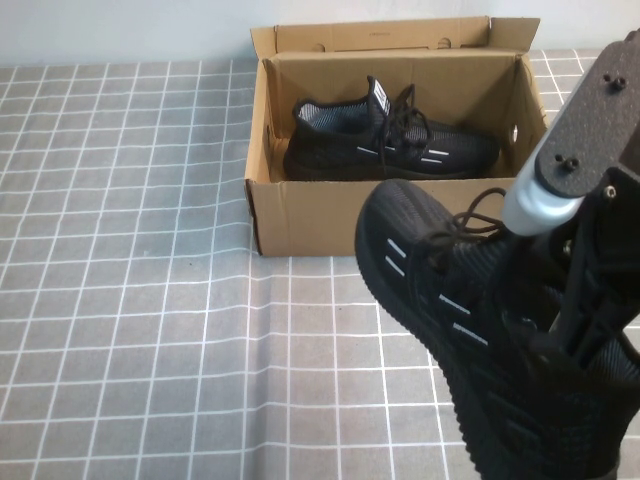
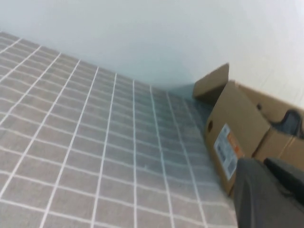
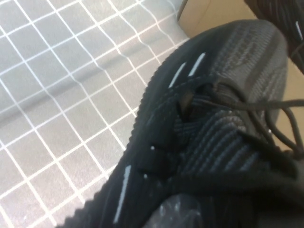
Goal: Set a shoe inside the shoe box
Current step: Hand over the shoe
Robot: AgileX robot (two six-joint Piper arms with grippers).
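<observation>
The brown cardboard shoe box [image 1: 310, 215] stands open at the back of the table, lid flap up. One black knit sneaker [image 1: 390, 140] lies inside it, toe to the right. My right gripper [image 1: 580, 335] is shut on the second black shoe [image 1: 450, 300] at its collar and holds it lifted, tilted, in front of the box's right front corner. In the right wrist view this shoe [image 3: 213, 118] fills the frame, with the box's edge [image 3: 204, 16] beyond its toe. My left gripper [image 2: 270, 190] shows only in the left wrist view, low beside the box's labelled end wall [image 2: 237, 123].
A grey cloth with a white grid [image 1: 130, 300] covers the table, with a fold line running forward from the box's left front corner. A pale wall [image 1: 120, 30] stands behind the box. The left arm is out of the high view.
</observation>
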